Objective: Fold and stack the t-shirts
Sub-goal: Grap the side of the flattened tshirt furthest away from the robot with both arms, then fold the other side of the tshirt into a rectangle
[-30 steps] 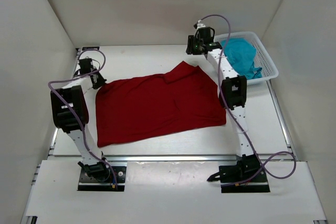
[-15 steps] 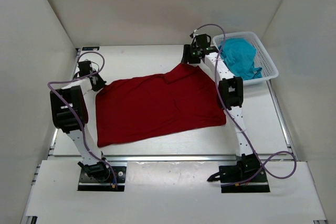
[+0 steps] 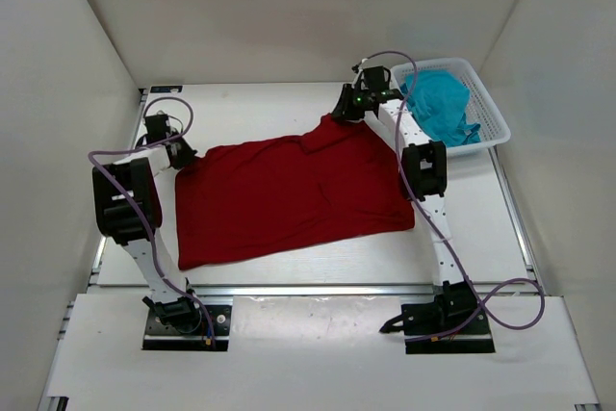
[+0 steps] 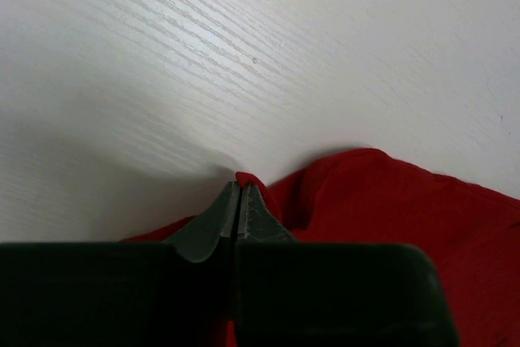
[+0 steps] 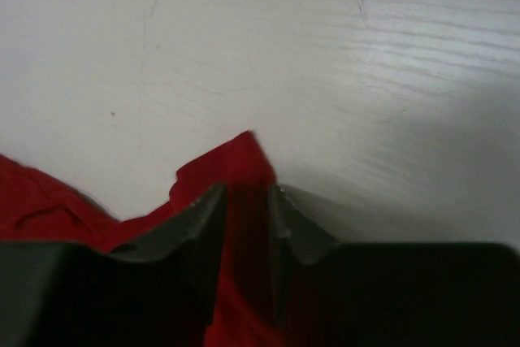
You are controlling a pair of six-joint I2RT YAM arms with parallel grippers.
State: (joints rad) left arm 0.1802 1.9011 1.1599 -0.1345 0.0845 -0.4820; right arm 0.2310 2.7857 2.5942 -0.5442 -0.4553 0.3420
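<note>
Red cloth covers about a third of the white surface (image 3: 260,108): the dark red t-shirt (image 3: 289,199) lies spread nearly flat between the two arms, one sleeve tip pointing toward the far right. The teal t-shirt (image 3: 438,103) sits crumpled inside a white slotted basket (image 3: 493,130) at the far right corner, apart from the red one.

The left end effector (image 3: 181,155) is down at the shirt's far left corner. In the left wrist view its fingers (image 4: 218,221) are pressed together, and a small peak of red fabric pokes out from between the tips, so it is pinching that corner against the pale wood-grain surface.

The right end effector (image 3: 345,109) is low over the far sleeve tip. The right wrist view shows its two fingers (image 5: 296,229) slightly spread, standing on either side of a strip of the red cloth, with the pointed end of the sleeve reaching just past them onto bare surface.
</note>
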